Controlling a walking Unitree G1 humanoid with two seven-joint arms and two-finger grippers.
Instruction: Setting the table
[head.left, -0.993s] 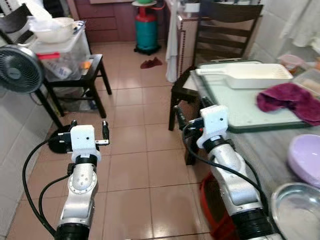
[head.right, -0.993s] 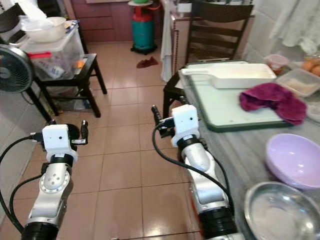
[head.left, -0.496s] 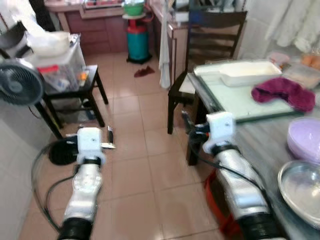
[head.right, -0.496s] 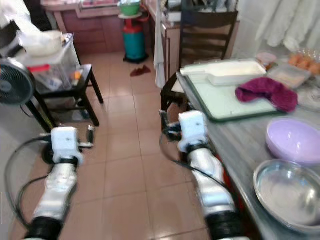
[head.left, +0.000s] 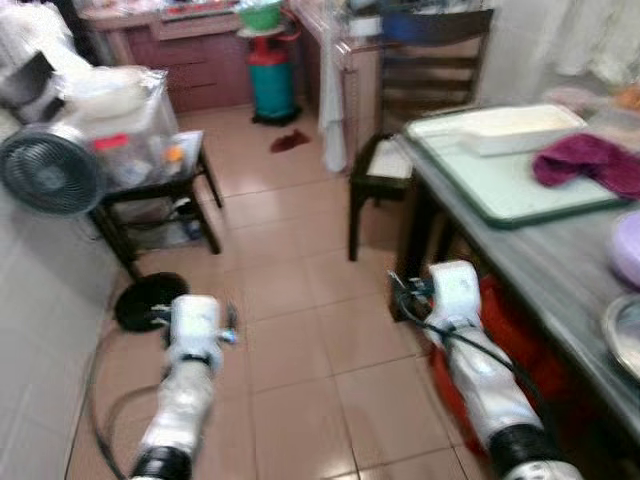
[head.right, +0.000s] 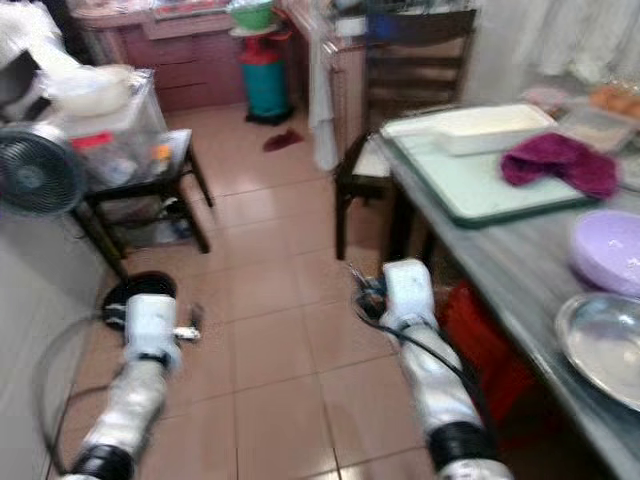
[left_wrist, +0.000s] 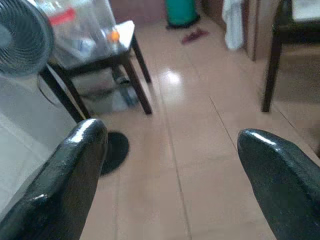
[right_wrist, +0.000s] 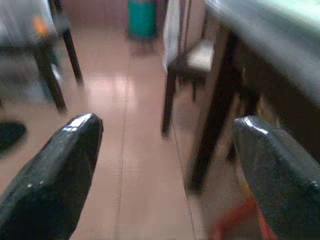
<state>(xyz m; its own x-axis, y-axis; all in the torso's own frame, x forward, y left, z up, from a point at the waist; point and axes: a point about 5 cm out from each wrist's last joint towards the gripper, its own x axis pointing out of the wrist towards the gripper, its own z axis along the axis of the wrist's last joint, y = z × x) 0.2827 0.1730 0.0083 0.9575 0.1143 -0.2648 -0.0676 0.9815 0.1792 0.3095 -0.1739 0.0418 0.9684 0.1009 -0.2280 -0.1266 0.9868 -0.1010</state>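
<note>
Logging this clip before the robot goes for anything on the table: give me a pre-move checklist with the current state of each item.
1. Left gripper open and carrying nothing: ok.
2. Right gripper open and carrying nothing: ok.
3. Dishes within sight: purple bowl and metal bowl sit on the table: ok.
4. Right gripper raised to table height: ok, it is beside the table.
5. Red cloth off the green tray: not ok, it lies on the tray.
6. Sharp image for aiming: not ok, the eye views are blurred.
</note>
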